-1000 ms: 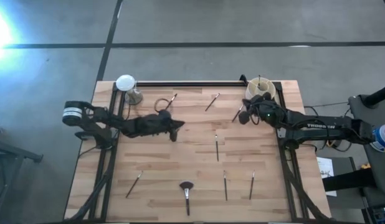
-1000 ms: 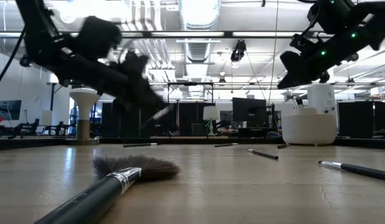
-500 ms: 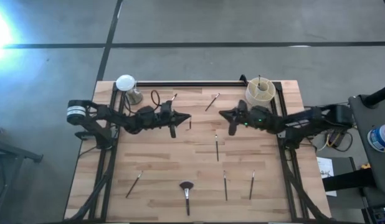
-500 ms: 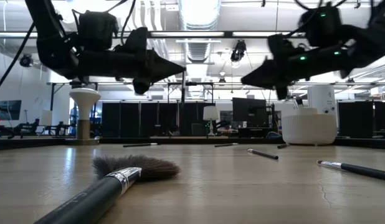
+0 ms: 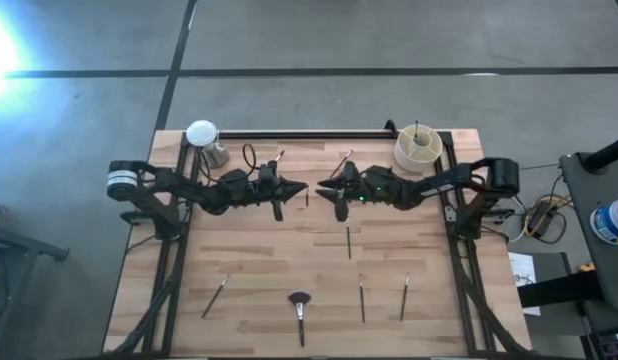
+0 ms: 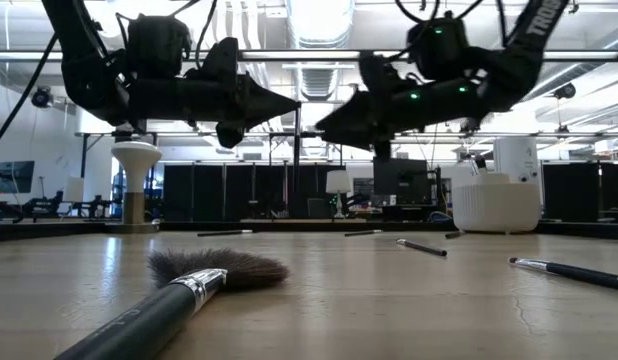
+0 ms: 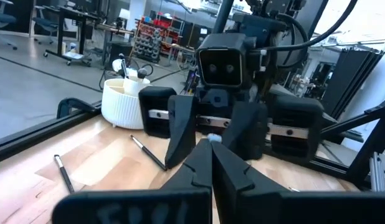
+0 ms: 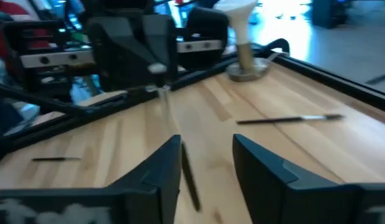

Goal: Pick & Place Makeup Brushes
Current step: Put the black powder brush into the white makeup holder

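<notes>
My left gripper is over the middle of the table, level and shut on a thin makeup brush that hangs below it. My right gripper faces it from the table's right, open and empty, a little short of the brush. In the right wrist view the brush shows ahead between my right fingers. Several other brushes lie flat on the wood, among them a fluffy-headed one near the front edge. A white cup with brushes stands at the far right. My left gripper pinches the brush by its upper end between its two fingertips. A pale tip shows just above the shut fingers. The fingers lie level, coming from the table's left, across the brush. The brush hangs nearly upright below them, clear of the table.
Loose brushes lie at the far middle, at the centre and along the front. A white stand is at the far left corner. Black frame rails run along both table sides.
My right gripper has swung from beside the white cup toward the table's left and now faces my left gripper closely. My left gripper has first gone up and toward the right with the brush, tipping from slanted down to level, and has then kept still.
</notes>
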